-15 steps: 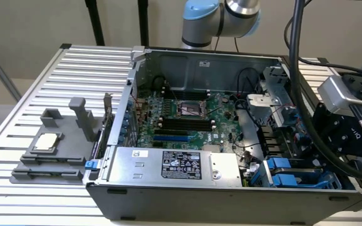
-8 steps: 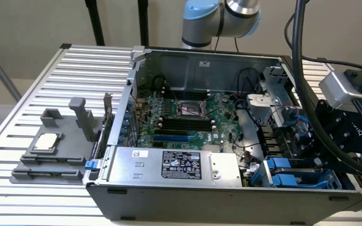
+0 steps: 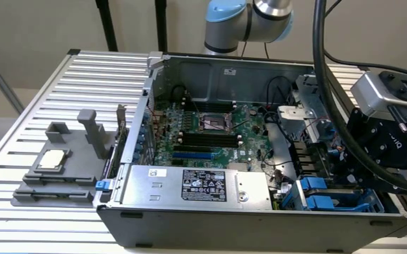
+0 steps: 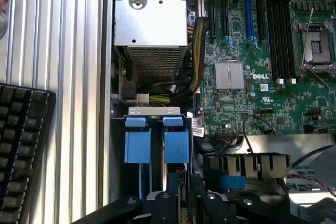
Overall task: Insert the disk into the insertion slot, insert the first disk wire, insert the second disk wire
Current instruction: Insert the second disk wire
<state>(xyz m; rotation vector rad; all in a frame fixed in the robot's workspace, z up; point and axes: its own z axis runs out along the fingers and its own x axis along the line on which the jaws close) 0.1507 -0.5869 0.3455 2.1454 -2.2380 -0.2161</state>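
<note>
- From the wrist, we are looking down past the hand (image 4: 184,195), which is hanging just above the insertion slot (image 4: 176,145). The slot's two blue tabs are sitting side by side directly ahead of the hand.
- We are finding it impossible to tell whether the hand is released or clenched.
- We are also unable to tell whether these blue pieces belong to the disk's carrier or to the slot's own rails.
- The wrist view is adding close detail. A bundle of wires (image 4: 197,56) is running beyond the slot from the hand, beside the power-supply box (image 4: 151,19), and the motherboard (image 4: 262,77) is lying off to one side.
- That view is also catching a keyboard (image 4: 21,150) resting on the slatted counter (image 4: 68,77), outside the case wall and near the hand.
- The exterior view is adding the wider setting. The arm (image 3: 249,21) is standing behind the open computer case (image 3: 260,227), with the hand poised over the case's front corner.
- A grey fixture (image 3: 55,169) is sitting on the counter across the case, well apart from the hand.
</note>
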